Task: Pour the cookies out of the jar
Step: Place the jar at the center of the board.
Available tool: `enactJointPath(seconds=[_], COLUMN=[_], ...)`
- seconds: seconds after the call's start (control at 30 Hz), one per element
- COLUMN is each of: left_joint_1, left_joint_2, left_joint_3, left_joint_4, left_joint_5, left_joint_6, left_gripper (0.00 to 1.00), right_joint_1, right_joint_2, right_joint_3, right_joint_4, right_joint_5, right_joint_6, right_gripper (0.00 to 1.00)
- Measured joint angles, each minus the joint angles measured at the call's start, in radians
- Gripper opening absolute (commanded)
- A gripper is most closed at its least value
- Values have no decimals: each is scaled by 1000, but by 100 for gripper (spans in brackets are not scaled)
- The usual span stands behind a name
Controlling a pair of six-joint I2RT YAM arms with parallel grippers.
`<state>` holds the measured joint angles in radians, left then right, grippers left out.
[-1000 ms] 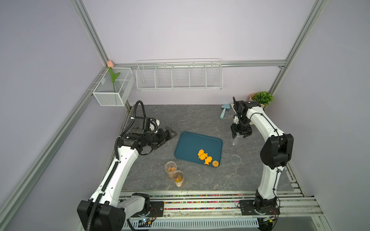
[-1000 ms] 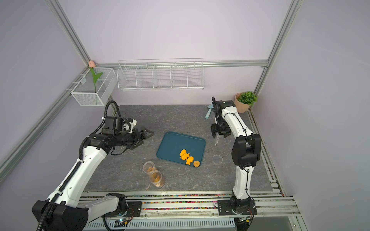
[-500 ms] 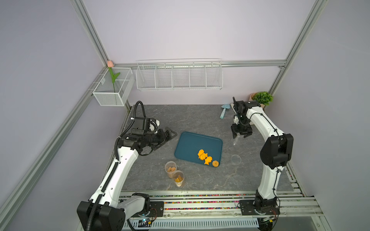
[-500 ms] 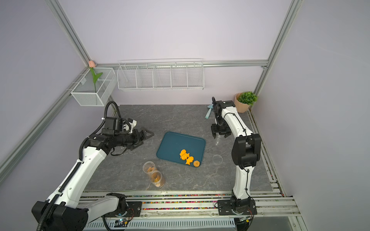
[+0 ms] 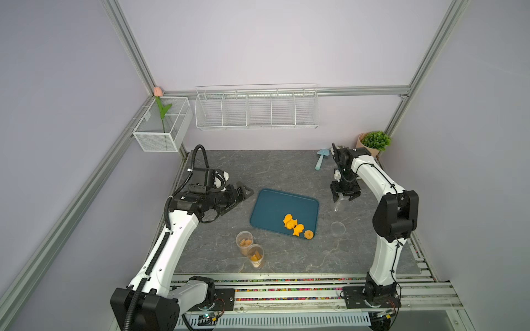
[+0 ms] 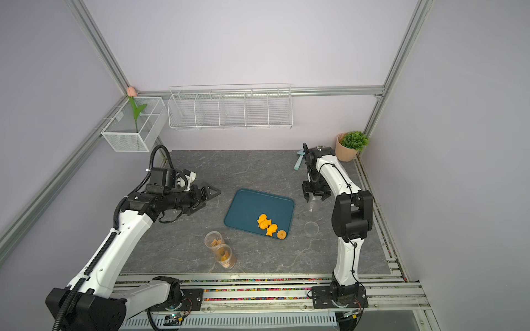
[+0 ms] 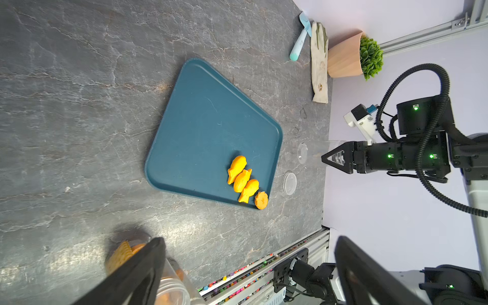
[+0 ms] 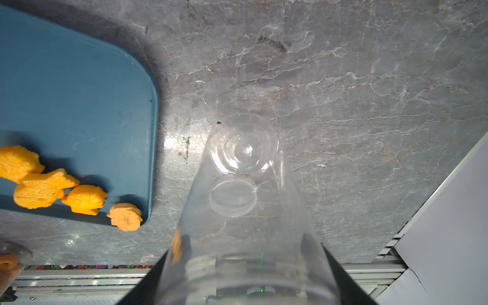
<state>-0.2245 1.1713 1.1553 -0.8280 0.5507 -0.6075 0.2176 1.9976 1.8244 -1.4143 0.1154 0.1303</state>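
Observation:
My right gripper [image 5: 344, 197] [image 8: 244, 264] is shut on an empty clear jar [image 5: 339, 205] [image 8: 245, 198], held upright just right of the blue tray [image 5: 275, 206] [image 6: 252, 206]. I cannot tell whether its base touches the table. Several orange cookies [image 5: 294, 225] [image 7: 243, 179] [image 8: 45, 184] lie at the tray's near right corner. Two more open jars [image 5: 244, 242] [image 5: 255, 255] with cookies inside stand in front of the tray. Left of the tray, above the table, my left gripper [image 5: 243, 193] [image 7: 249, 243] hangs open and empty.
A clear lid [image 5: 337, 228] [image 7: 289, 183] lies on the table right of the tray. A light blue scoop [image 5: 321, 159], a glove [image 7: 319, 63] and a potted plant [image 5: 372, 143] sit at the back right. Wire baskets [image 5: 256, 109] hang on the back wall.

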Motion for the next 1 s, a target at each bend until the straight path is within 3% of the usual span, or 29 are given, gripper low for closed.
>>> enactJointPath(seconds=[1.0], left_joint_1=[0], left_joint_2=[4], left_joint_3=[0], left_joint_4=[-11], left_joint_5=[0], left_joint_6=[0], left_gripper=[100], right_joint_1=[31], right_joint_2=[0], right_joint_3=[-159], right_joint_4=[112], right_joint_5=[-95], right_joint_6=[13], right_gripper=[73])
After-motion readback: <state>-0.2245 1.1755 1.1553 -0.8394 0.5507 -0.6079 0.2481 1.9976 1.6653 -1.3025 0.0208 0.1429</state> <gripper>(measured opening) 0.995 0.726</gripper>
